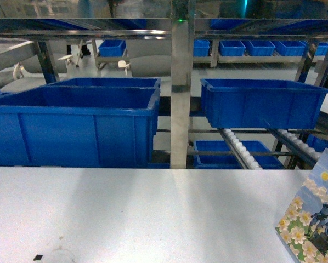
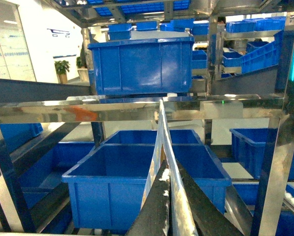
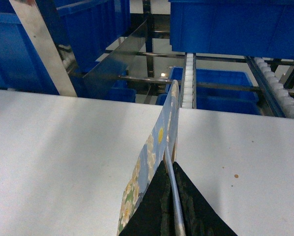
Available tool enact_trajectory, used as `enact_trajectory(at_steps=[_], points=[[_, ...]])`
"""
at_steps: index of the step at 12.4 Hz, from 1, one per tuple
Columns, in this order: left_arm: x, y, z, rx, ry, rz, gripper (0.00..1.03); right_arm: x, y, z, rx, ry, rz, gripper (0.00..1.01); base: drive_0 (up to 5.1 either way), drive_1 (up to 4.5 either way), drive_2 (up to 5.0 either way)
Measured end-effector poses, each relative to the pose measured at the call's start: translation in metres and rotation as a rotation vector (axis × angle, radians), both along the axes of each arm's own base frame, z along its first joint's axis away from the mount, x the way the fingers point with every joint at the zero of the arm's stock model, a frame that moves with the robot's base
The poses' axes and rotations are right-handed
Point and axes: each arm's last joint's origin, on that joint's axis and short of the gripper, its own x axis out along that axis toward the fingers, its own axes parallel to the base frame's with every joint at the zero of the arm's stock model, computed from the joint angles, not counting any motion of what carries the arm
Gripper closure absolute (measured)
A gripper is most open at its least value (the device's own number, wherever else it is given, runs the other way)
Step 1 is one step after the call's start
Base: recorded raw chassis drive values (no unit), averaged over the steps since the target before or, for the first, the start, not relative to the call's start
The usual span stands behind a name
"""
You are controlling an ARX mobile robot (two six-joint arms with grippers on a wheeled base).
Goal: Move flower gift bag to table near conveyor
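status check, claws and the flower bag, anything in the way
Right claw shut on flower gift bag, above table. Left claw shut on another flower gift bag. Nothing visible on table beneath the bag.

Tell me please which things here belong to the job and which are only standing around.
Belong to the job:
- flower gift bags, one held in each pincer
- white table
- conveyor with white rollers

Only standing around:
- blue bins
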Motion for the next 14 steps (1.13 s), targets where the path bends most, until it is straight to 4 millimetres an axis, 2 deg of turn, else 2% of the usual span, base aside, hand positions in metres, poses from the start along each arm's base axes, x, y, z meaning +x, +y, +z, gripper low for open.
enact_trajectory(at_steps=[3,5,6,7,8,9,11,14], points=[[0.0,0.0,0.0,0.0,0.0,0.0,1.01,-0.018,0.001,-0.006,-0.005,0.007,-0.005,0.99,0.0,0.0,0.0],[0.0,0.0,0.0,0.0,0.0,0.0,1.01,-0.026,0.0,-0.005,0.012,0.007,-0.038,0.71,0.0,0.0,0.0],[0.0,0.0,0.0,0.0,0.0,0.0,1.01,-0.026,-0.002,0.007,0.009,-0.048,-0.066,0.51,0.0,0.0,0.0],[0.0,0.0,0.0,0.0,0.001,0.0,1.01,-0.027,-0.002,0.015,0.004,-0.071,-0.083,0.34,0.0,0.0,0.0],[0.0,0.0,0.0,0.0,0.0,0.0,1.01,-0.028,-0.003,0.022,0.003,-0.089,-0.105,0.23,0.0,0.0,0.0],[0.0,0.0,0.0,0.0,0.001,0.0,1.01,-0.031,-0.006,0.037,-0.003,-0.154,-0.145,0.05,0.0,0.0,0.0],[0.0,0.0,0.0,0.0,0.0,0.0,1.01,-0.043,-0.01,0.057,0.01,-0.208,-0.176,0.03,0.0,0.0,0.0],[0.0,0.0,0.0,0.0,0.0,0.0,1.01,-0.067,-0.011,0.073,0.035,-0.244,-0.202,0.03,0.0,0.0,0.0]])
